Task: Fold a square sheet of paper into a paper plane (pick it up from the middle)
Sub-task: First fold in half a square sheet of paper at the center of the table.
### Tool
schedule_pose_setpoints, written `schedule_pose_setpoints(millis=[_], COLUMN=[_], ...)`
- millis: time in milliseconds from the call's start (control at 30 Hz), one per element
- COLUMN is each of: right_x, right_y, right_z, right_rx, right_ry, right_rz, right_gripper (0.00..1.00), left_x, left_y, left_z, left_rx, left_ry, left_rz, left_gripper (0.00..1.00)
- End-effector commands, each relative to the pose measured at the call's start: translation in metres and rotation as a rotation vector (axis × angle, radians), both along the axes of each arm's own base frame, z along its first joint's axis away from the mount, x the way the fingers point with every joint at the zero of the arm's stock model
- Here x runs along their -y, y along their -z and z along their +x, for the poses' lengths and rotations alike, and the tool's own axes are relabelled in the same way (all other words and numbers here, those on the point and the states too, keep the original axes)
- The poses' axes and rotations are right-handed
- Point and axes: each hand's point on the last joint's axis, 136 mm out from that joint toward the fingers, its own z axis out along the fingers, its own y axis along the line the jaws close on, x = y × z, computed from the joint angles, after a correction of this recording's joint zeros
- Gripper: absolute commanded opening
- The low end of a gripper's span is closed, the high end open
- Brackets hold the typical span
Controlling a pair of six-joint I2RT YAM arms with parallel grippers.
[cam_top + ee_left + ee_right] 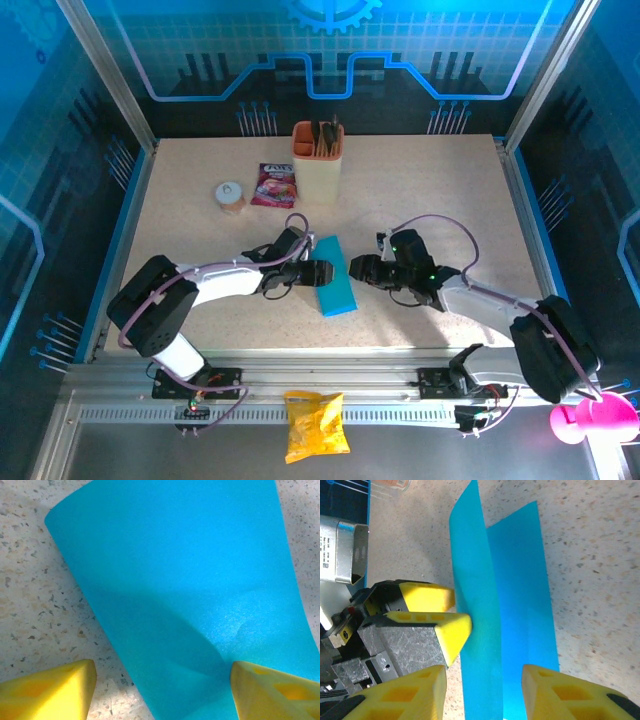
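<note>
1. Table (200, 210): the sheet (338, 290) sits about dead centre. The other stuff is well off toward 12 o'clock, so I've got room to work.
2. Sheet: in the top view it's a narrow folded strip running roughly 11 to 5 o'clock. From the right wrist, the 9 o'clock flap isn't lying flat. It stands up off the lower layer, so I'd say the job right now is flattening and creasing this fold.
3. Left gripper (320, 272): at the strip's 9 o'clock, jaws spread and nothing pinched. From its own wrist, one finger (60, 687) is over bare table and the other touches the blue.
4. Right gripper (356, 268): at the strip's 3 o'clock, also spread, partway along the strip's edge without gripping.
5. Fingertips (547, 692): my plan would be to pin the lower layer with the right side and nudge the flap down with the left. Then line the edges up before pressing, and go slow, because thin paper skids and buckles.
</note>
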Motion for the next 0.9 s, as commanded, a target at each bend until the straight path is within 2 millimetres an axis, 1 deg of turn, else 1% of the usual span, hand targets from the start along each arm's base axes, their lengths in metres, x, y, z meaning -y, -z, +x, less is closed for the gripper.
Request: schedule_pose_setpoints(millis=[0, 133, 267, 367, 500, 667, 867], right_x=[0.013, 0.015, 0.014, 0.013, 0.013, 0.012, 0.008], right_y=[0.009, 0.013, 0.02, 0.025, 0.03, 0.034, 0.036], right_z=[-0.006, -0.007, -0.007, -0.007, -0.006, -0.006, -0.004], right_rx=[-0.004, -0.012, -0.027, -0.035, -0.044, -0.048, -0.052], right_ry=[0.02, 0.021, 0.019, 0.014, 0.015, 0.007, -0.011], right_rz=[-0.074, -0.088, -0.098, -0.1, -0.104, -0.111, -0.105], right_gripper=[0.44, 0.38, 0.25, 0.19, 0.14, 0.12, 0.09], left_x=[-0.007, -0.012, -0.013, -0.011, -0.01, -0.007, -0.005], left_y=[0.004, 0.008, 0.011, 0.011, 0.008, 0.006, 0.01], left_z=[0.004, 0.005, 0.005, 0.004, 0.005, 0.006, 0.006], left_rx=[0.002, -0.008, -0.02, -0.023, -0.024, -0.026, -0.028], left_ry=[0.02, -0.003, -0.012, -0.006, -0.003, 0.005, 0.027], left_rz=[0.055, 0.08, 0.088, 0.09, 0.091, 0.104, 0.144], left_gripper=[0.72, 0.72, 0.72, 0.72, 0.72, 0.72, 0.72])
